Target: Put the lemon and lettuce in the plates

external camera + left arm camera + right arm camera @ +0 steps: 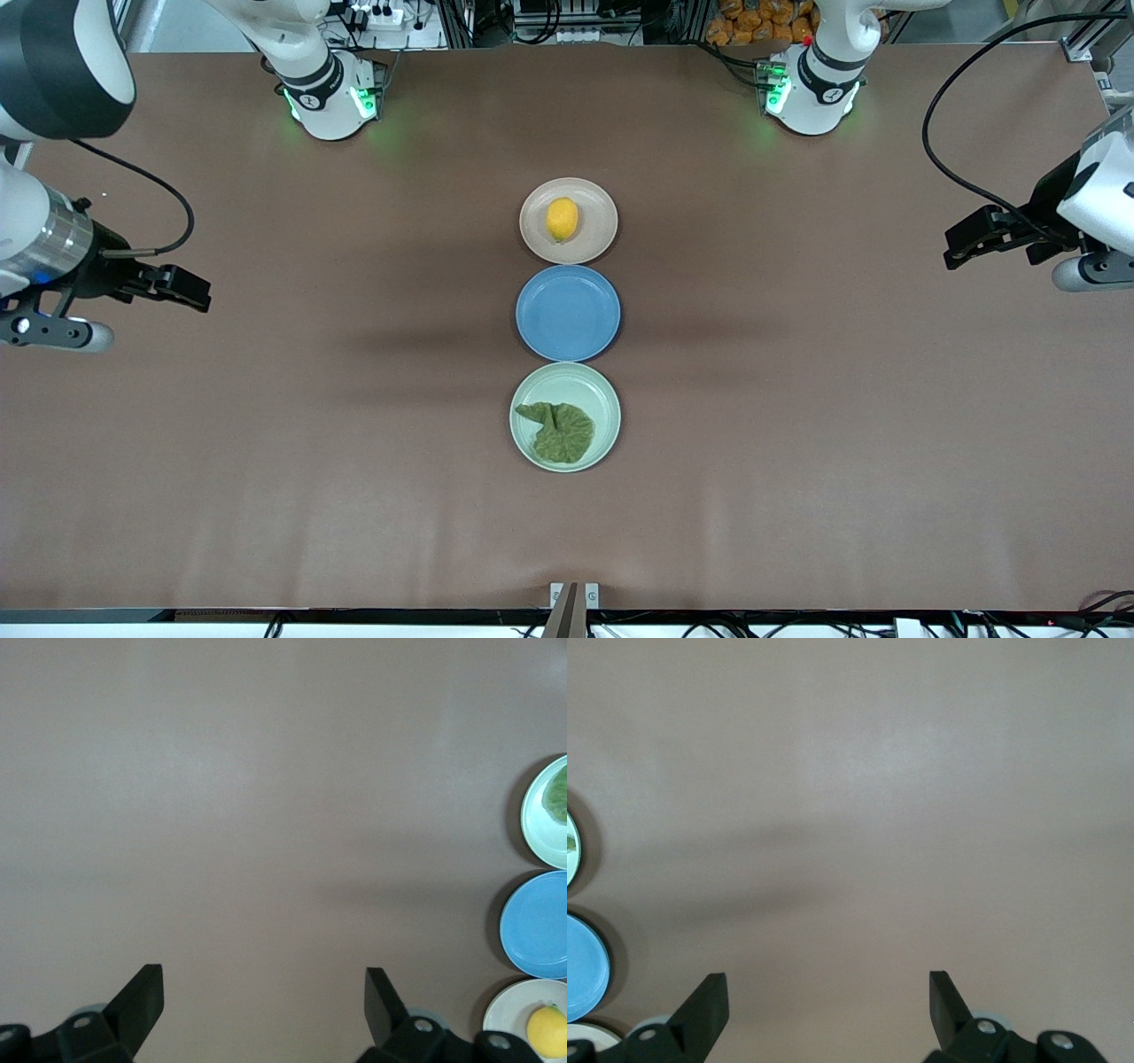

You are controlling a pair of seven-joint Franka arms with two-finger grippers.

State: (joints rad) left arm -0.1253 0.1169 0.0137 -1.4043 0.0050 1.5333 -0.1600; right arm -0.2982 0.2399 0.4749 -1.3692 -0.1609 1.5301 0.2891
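The yellow lemon (562,219) lies in the beige-pink plate (599,206), the plate farthest from the front camera. The green lettuce (558,430) lies in the mint green plate (595,390), the plate nearest the front camera. My left gripper (952,248) is open and empty, up over bare table at the left arm's end; its wrist view (264,992) shows the lemon (549,1030), both plates and the lettuce (558,793) at its edge. My right gripper (202,294) is open and empty over bare table at the right arm's end, as its wrist view (828,997) shows.
An empty blue plate (568,312) sits between the two other plates, in one row at the table's middle; it also shows in the left wrist view (536,923) and the right wrist view (585,966). Brown table (842,399) spreads around them.
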